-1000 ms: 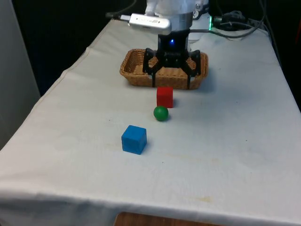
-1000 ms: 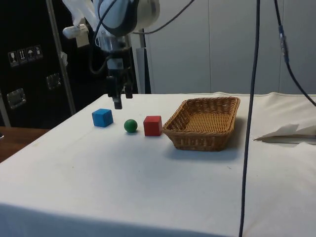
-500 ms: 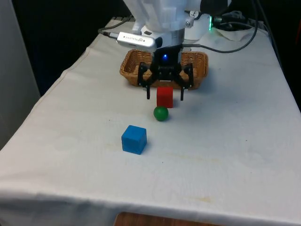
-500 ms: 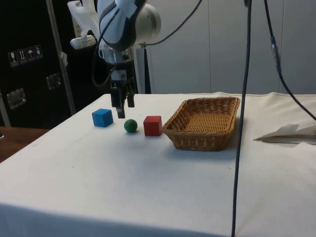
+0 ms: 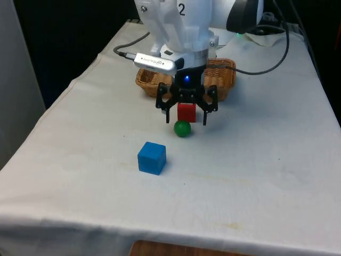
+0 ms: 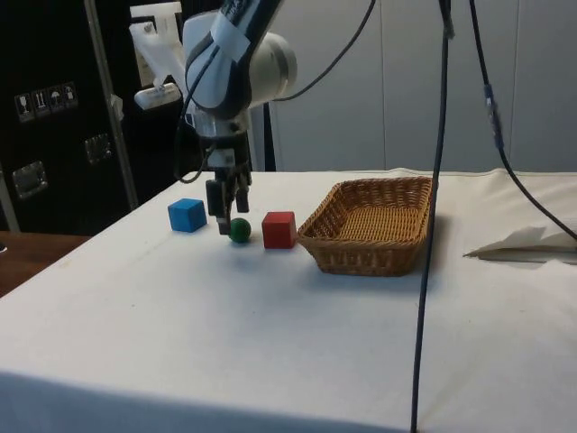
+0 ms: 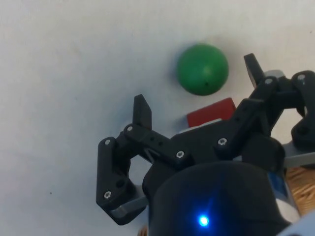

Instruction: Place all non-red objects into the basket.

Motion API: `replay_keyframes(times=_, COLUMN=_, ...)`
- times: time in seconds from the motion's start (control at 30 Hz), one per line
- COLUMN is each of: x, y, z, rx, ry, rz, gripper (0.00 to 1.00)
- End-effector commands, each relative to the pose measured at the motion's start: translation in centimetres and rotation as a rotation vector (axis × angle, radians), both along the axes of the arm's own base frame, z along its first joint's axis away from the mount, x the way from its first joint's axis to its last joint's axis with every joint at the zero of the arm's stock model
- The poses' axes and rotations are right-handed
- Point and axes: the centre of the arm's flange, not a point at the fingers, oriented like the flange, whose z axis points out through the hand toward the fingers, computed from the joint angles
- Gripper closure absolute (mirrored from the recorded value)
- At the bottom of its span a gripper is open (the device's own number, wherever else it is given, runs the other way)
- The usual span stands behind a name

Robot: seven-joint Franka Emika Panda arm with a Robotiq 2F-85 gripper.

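Where the white-clothed surface (image 5: 256, 176) lies nearest the front camera, a blue cube (image 5: 152, 158) sits alone, well apart from the other things. Beyond it rests a green ball (image 5: 182, 128), and just behind the ball a red cube (image 5: 186, 112), the two close together but not touching. The claw (image 5: 186, 116) hangs over this pair with its fingers spread wide and holding nothing; in the front view one fingertip stands to either side of the red cube, with the ball just below and between them. In the wrist view the ball (image 7: 203, 69) lies in the gap ahead of the open fingers (image 7: 142, 112), slightly off toward one finger. In the side view the claw (image 6: 229, 219) is low, right beside the ball (image 6: 240, 230). Farthest back stands the wicker basket (image 5: 224, 74), partly hidden by the arm.
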Motion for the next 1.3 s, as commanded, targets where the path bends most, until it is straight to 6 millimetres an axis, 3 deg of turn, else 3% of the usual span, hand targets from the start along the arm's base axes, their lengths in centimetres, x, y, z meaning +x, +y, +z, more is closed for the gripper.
replay_keyframes(times=0.0, x=0.1, y=0.1, z=-0.3, rx=0.006, ry=-0.011, rz=0.000, gripper=0.00)
replay_keyframes(times=0.57, x=0.0, y=-0.3, z=-2.3, rx=-0.017, ry=-0.012, rz=0.002, gripper=0.00)
replay_keyframes(times=1.27, x=0.0, y=-0.4, z=-2.4, rx=-0.028, ry=-0.008, rz=0.001, gripper=0.00)
